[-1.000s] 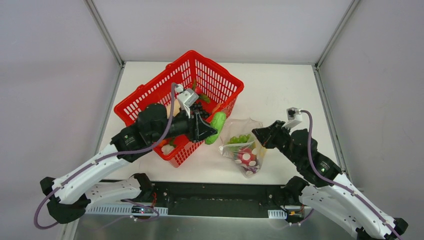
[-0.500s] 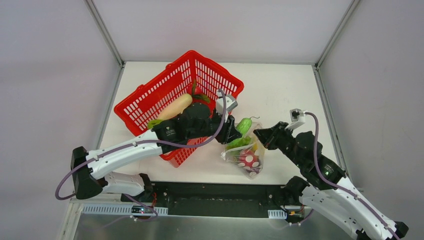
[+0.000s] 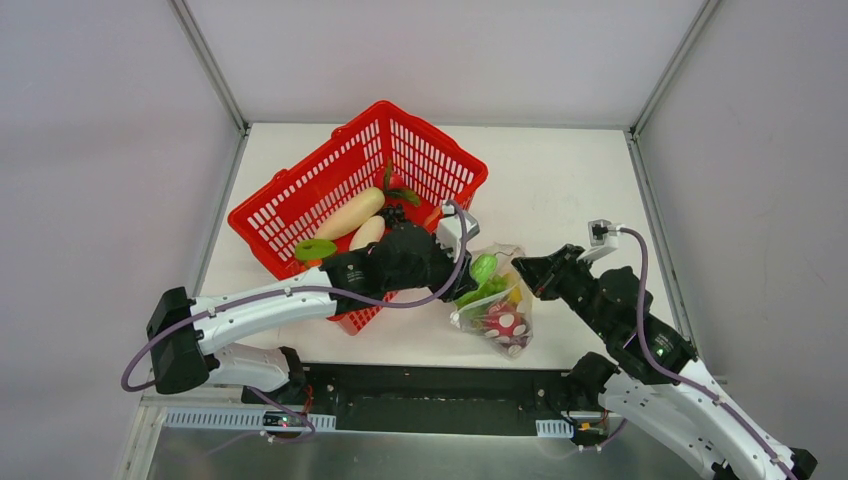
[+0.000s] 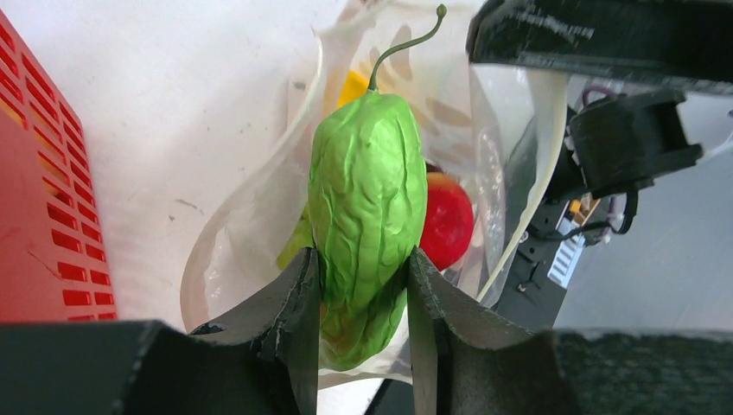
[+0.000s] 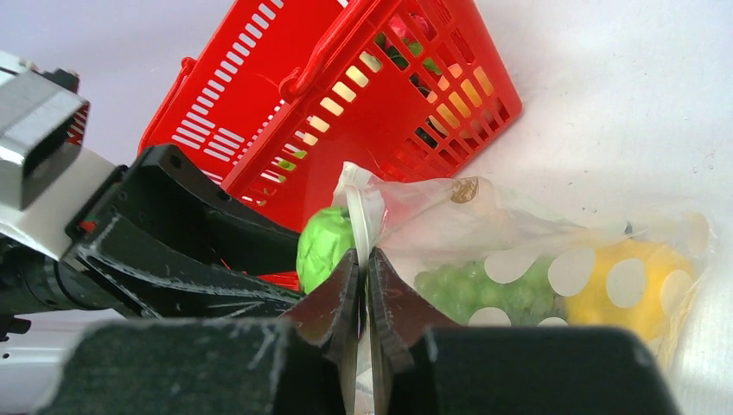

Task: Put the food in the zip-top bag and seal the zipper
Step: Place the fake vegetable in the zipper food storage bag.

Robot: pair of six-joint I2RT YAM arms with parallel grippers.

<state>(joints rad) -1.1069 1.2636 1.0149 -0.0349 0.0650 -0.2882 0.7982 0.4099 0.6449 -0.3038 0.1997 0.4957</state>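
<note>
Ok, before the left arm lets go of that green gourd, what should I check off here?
1. Left gripper shut on green gourd: ok.
2. Right gripper pinching the zip-top bag by its edge: ok.
3. Bag mouth open toward the gourd: ok.
4. Gourd wholly past the rim: cannot tell.
5. Zipper sealed: not ok, the mouth is held open.
</note>
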